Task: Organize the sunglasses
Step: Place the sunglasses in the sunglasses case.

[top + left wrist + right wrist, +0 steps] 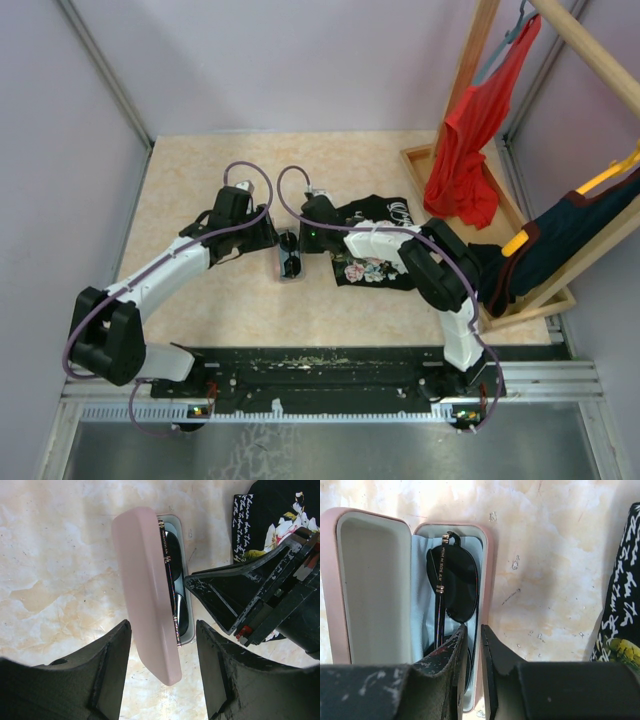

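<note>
The sunglasses [455, 585] lie folded in the open pink case [370, 580], resting on its pale-blue lining. The case sits about mid-desk [200, 180], well away from every edge. My left fingers [119, 645] are spread apart and released, one on each side of the near end of the lid, holding nothing. My right fingers [456, 647] are drawn nearly together over the middle of the frame — whether they pinch the wire or only hover, I cannot tell. A black flowered garment [375, 255] lies just beside the case, toward the right edge.
</note>
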